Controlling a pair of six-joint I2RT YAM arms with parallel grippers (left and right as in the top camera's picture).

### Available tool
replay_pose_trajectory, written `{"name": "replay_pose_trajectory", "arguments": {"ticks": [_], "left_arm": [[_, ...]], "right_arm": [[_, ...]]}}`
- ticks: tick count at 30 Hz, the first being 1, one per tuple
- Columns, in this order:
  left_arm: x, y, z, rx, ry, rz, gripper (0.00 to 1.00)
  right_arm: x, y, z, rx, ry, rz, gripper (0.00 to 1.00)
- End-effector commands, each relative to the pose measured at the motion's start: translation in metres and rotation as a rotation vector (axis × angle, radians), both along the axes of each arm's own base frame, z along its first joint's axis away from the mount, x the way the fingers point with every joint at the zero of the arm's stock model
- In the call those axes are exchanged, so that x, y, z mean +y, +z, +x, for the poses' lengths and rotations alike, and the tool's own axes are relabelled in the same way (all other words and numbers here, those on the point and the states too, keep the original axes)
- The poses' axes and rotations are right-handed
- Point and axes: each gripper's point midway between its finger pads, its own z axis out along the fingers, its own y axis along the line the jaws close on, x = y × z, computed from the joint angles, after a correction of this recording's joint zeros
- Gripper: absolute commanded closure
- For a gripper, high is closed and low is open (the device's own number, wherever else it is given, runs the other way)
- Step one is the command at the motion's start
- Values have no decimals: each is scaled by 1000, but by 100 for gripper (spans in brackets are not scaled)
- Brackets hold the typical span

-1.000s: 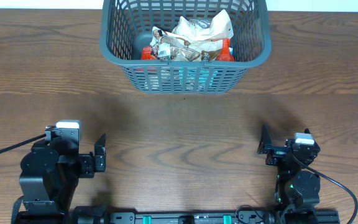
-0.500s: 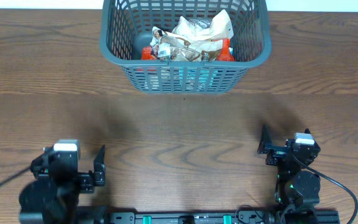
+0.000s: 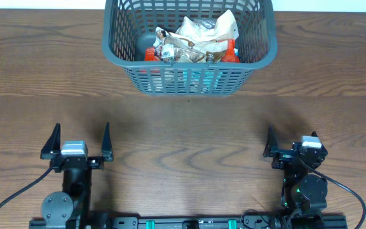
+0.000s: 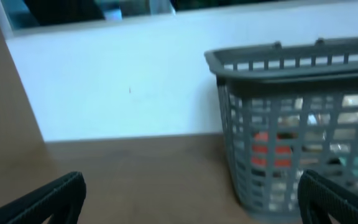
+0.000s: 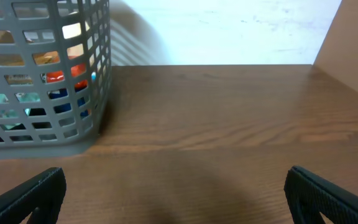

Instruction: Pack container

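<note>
The dark grey slotted container (image 3: 269,54) stands at the far middle of the wooden table. It holds a pile of snack packets (image 3: 199,35), white, red and brown. My left gripper (image 3: 81,130) is open and empty near the front left edge, far from the container. My right gripper (image 3: 291,143) is open and empty near the front right edge. In the left wrist view the container (image 4: 278,56) is ahead to the right of the open jaws (image 4: 191,199). In the right wrist view the container (image 5: 98,62) is ahead to the left of the open jaws (image 5: 176,196).
A white wall (image 4: 123,87) runs behind the table's far edge. Bare wooden tabletop (image 3: 189,127) lies between the grippers and the container. The arms' base rail (image 3: 189,222) runs along the front edge.
My left arm has swung from a side-turned pose to face straight ahead, with both fingers now spread toward the container. My right arm has not moved.
</note>
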Motion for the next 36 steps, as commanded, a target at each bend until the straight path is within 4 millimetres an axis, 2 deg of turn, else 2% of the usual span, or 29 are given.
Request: {"name": "replay_pose_trajectory", "arguments": {"ticks": [1,4,9,16,30,36], "left_arm": [[-2,-11,5,-12,-12,8,1],[-8,-26,10,-3,-45,11,1],[-26,-63,15,70,-147,9,1],[-27,-107,13,234,-155,-55,1],[-24,-108,14,238,-136,-88,1],[-15,-109,15,241,-79,-112,1]], "right_arm": [[-4,0,-1,-5,-22,16,1],[-4,-1,-1,-4,-22,16,1],[-4,-1,-1,-4,-22,16,1],[-4,-1,-1,-4,-22,16,1],[-4,-1,-1,-4,-22,16,1],[-4,-1,-1,-4,-22,16,1]]}}
